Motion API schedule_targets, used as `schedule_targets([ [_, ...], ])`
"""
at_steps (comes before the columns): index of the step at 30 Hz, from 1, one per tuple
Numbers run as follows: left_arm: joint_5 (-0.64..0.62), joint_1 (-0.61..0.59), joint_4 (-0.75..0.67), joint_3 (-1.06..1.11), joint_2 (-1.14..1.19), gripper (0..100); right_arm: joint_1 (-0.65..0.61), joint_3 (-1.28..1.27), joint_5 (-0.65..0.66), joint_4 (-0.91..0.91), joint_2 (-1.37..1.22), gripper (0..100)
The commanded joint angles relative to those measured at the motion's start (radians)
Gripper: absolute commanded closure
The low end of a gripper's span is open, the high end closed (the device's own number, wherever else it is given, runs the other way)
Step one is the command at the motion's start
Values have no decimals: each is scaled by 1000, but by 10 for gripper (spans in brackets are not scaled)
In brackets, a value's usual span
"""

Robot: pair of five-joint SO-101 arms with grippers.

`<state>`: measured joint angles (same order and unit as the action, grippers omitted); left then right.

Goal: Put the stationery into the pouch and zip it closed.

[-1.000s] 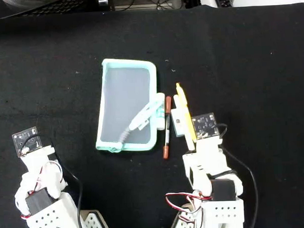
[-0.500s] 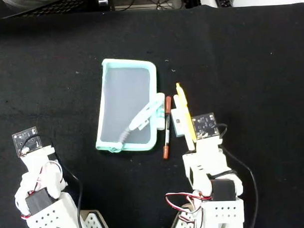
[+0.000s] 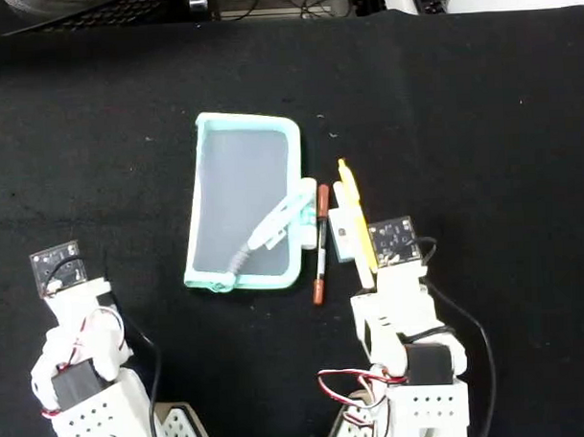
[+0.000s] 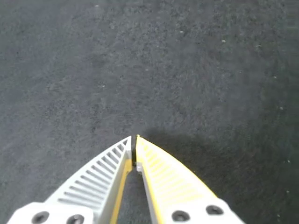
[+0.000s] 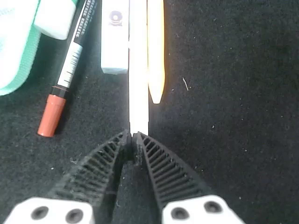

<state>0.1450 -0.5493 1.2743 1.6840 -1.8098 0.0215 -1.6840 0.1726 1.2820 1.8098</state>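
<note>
Shifting slightly: L arm | R end effector static | pouch unmoved

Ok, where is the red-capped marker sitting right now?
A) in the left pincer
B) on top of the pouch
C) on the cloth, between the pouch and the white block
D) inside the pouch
C: in the high view the red-capped marker lies on the black cloth, between the pouch and the white block. The left pincer is shut with nothing in it.
</note>
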Motion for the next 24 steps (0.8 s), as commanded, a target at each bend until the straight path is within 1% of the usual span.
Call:
schedule_targets([
  [1, 6, 65, -2, 15, -8, 961, -26, -2, -6, 3, 44, 984],
  [8, 5, 329, -2, 15, -8, 962, -198, -2, -6, 3, 44, 984],
  [12, 5, 415, -2, 15, -8, 962, -293, -2, -6, 2, 44, 984],
  [14, 5, 441, -2, 15, -8, 962, -348, -2, -6, -14, 45, 984],
  [16, 5, 460, -2, 15, -8, 962, -411, -2, 0, -66, 45, 984],
  [21, 5, 458, -2, 15, -8, 962, -531, 2, 6, -264, 45, 983],
  [22, 5, 456, -2, 15, -8, 962, -554, 2, 34, -304, 45, 983],
  [24, 6, 446, -2, 15, -8, 962, -595, 1, 158, -381, 45, 983],
])
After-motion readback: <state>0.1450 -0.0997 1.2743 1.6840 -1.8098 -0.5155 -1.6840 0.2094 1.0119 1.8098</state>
